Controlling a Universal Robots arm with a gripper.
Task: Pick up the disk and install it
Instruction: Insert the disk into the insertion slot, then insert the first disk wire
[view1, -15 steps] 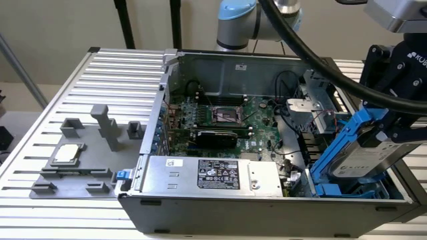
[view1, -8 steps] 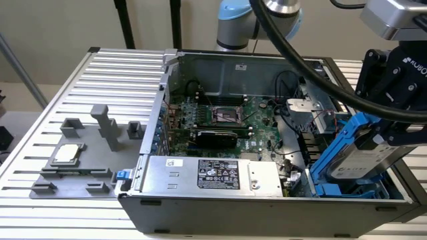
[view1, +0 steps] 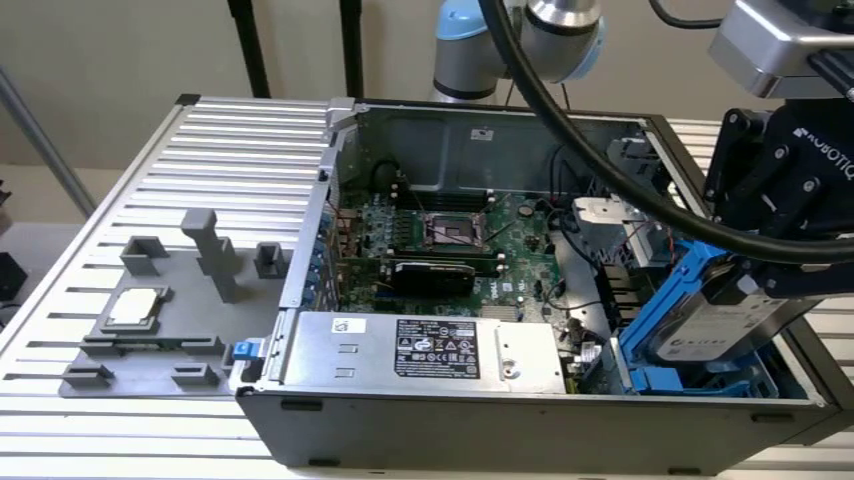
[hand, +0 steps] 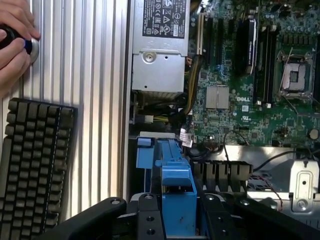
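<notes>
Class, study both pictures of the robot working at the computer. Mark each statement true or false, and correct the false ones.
1. The robot's hand grips the disk by its blue frame. True.
2. The disk lies flat on the table beside the case. False: it is held tilted over the end of the case at the exterior view's right.
3. A small silver chip sits on a grey stand outside the case. True.
4. The case is closed by a cover. False: it is open, and the circuit board inside is in plain sight.
5. A black keyboard lies on the table. True.
</notes>
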